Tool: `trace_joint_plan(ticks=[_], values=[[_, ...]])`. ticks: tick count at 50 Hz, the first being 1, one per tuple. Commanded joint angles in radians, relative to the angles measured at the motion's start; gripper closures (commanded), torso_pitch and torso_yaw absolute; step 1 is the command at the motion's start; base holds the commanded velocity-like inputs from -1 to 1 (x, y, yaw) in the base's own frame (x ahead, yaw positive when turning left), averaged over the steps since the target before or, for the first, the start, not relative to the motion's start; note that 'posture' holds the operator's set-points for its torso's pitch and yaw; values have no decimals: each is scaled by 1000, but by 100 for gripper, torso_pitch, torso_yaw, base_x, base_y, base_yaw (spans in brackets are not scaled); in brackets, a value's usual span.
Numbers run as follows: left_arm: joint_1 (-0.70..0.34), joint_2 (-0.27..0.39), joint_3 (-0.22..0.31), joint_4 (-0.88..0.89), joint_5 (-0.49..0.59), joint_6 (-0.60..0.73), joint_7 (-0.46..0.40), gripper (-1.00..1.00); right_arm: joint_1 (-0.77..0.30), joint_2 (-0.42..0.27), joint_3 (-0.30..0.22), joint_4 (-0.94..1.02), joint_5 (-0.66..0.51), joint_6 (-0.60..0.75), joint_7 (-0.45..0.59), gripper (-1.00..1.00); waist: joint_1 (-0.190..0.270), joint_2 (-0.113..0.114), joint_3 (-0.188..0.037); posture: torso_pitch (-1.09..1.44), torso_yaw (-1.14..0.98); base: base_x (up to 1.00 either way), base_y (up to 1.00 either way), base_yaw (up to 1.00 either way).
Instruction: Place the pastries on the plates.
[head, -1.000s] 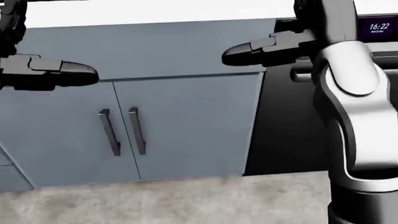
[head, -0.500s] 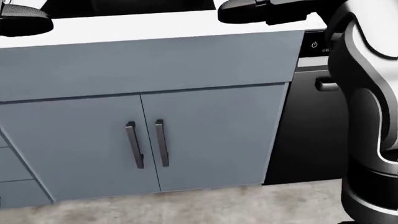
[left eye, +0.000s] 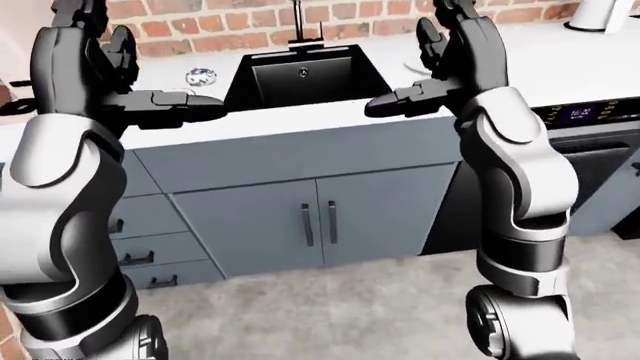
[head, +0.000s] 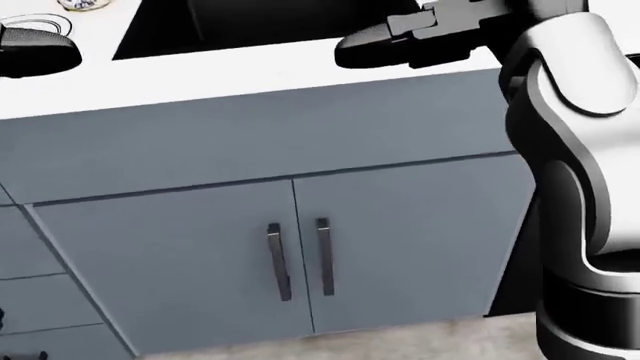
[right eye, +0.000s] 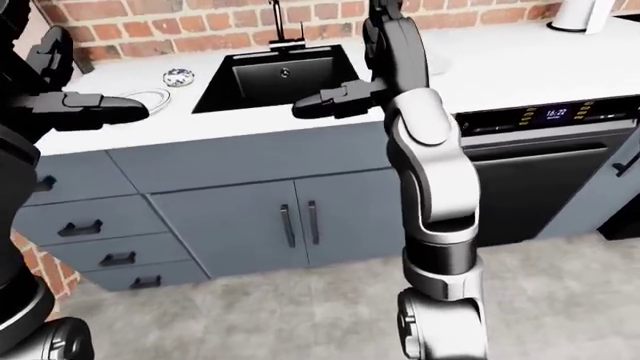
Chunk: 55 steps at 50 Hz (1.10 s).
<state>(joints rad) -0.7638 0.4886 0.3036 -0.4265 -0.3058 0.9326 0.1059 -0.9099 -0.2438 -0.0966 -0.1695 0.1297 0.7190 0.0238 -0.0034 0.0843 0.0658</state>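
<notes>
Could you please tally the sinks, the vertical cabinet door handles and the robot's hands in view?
Sink: 1
Vertical door handles: 2
Robot hands: 2, left hand and right hand
Total: 5

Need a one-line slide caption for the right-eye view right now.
G1 faces a white counter with a black sink, both hands, left hand and right hand, raised open and empty above grey cabinets.

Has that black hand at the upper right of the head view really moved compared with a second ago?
Cannot tell. The right hand sits near the same spot, but the cabinet handles slid right and down, so the camera itself moved.
</notes>
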Motion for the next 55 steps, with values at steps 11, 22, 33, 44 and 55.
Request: trace_joint_plan(ticks=[11, 22, 33, 44, 55], values=[[-37, 15, 6, -27, 7, -40, -7, -100, -54, -20, -26, -47, -22, -14, 5, -100, 12, -98, -12, 0, 0, 35, 64, 0], [-28, 23, 11, -59, -2, -16, -5, -100, -53, -15, -27, -70, -18, -6, 0, -100, 15, 11, -53, 0, 0, 16, 86, 0], [-27, 22, 8, -62, 5, -17, -9, -100, -44, -16, -23, -81, -24, -4, 8, -100, 1, -34, -40, 0, 0, 14, 59, 0], [-12, 15, 3, -70, 25, -25, -23, -100, -39, -13, -28, -91, -26, 2, 14, -100, -2, -118, -60, 0, 0, 21, 66, 0], [-10, 9, -2, -66, 51, -34, -38, -100, -34, -12, -25, -98, -32, 4, 17, -100, 1, -26, -41, 0, 0, 22, 39, 0]])
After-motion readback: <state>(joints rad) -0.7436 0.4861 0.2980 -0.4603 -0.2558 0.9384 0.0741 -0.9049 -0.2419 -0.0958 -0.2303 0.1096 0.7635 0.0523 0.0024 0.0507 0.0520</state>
